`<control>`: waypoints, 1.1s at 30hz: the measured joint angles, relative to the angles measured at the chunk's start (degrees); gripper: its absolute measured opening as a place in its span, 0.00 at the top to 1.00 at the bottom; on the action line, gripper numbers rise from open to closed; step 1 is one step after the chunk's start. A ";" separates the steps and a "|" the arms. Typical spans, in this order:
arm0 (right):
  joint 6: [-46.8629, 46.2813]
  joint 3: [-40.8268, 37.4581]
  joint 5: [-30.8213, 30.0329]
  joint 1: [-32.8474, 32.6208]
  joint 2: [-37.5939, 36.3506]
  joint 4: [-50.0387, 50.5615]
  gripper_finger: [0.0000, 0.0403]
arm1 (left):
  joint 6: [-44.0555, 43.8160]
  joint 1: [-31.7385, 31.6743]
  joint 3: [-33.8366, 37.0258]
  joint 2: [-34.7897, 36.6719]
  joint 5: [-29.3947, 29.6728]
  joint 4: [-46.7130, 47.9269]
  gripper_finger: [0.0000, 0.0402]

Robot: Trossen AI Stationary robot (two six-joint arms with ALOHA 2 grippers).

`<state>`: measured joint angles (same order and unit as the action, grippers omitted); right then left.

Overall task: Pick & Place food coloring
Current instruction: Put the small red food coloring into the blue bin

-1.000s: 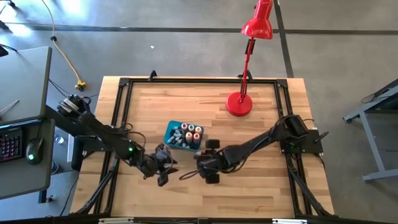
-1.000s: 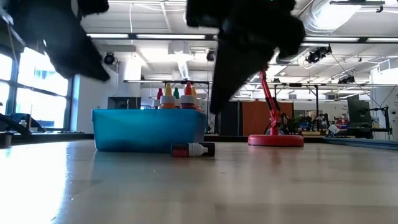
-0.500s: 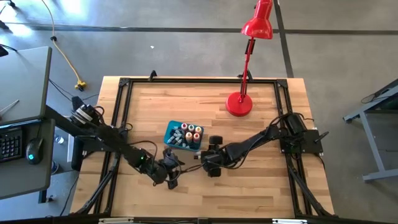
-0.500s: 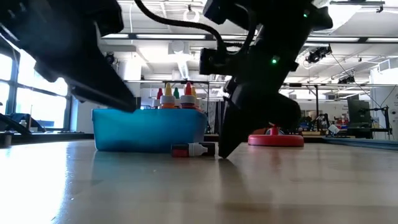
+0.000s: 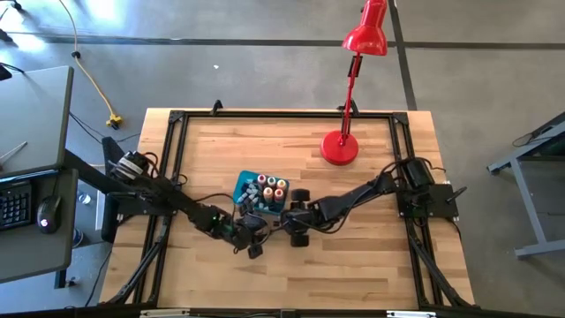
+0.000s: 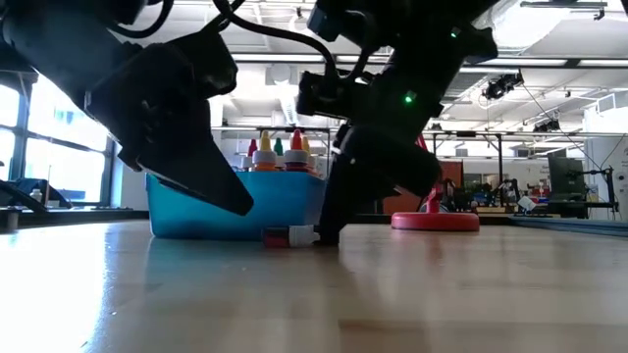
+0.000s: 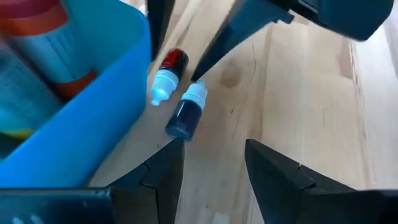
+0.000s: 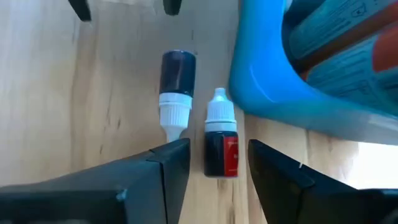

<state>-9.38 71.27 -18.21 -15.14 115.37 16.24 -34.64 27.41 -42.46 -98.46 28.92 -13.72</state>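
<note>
Two food coloring bottles lie on their sides on the table beside the teal tub (image 8: 292, 81): a red one (image 8: 221, 146) and a dark blue one (image 8: 176, 81), both white-capped. In the left wrist view the red bottle (image 7: 170, 71) and the dark blue bottle (image 7: 186, 113) also show. My right gripper (image 8: 217, 165) is open, low over the table, with a finger on either side of the red bottle, apart from it. My left gripper (image 7: 214, 168) is open and faces the pair from the other side, short of the dark bottle. More bottles (image 6: 280, 152) stand in the tub (image 5: 261, 193).
A red desk lamp (image 5: 340, 146) stands on the table's far right part. A black frame (image 5: 177, 119) runs round the wooden table. The tub's wall (image 6: 235, 206) stands close behind the lying bottles. Bare wood (image 5: 353, 274) lies toward the near edge.
My left gripper has moved toward the table's right, closing in on the lying bottles. My right gripper has moved toward the far edge and the tub and come down to the table, so its fingers now straddle the red bottle.
</note>
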 joint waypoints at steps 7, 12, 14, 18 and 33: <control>0.44 0.02 2.83 1.33 0.01 -0.65 0.66 | 1.41 -0.04 0.00 -0.23 -0.97 0.03 0.58; 0.40 0.02 5.76 1.43 0.02 -0.65 0.70 | 1.41 -0.04 0.00 -0.23 -0.99 0.11 0.58; -0.38 0.02 6.69 1.34 0.02 -0.60 0.72 | 1.41 -0.06 0.00 -0.23 -0.97 0.13 0.58; -2.02 0.02 8.31 0.67 0.02 -0.60 0.78 | 1.41 -0.03 0.00 -0.23 -0.95 0.13 0.58; -0.48 7.28 -5.02 -3.40 -3.57 5.62 0.80 | -3.12 -0.03 0.04 5.30 -9.10 0.71 0.58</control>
<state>-9.86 78.54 -23.22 -18.54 111.81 21.86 -37.76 27.38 -42.41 -93.16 19.82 -13.00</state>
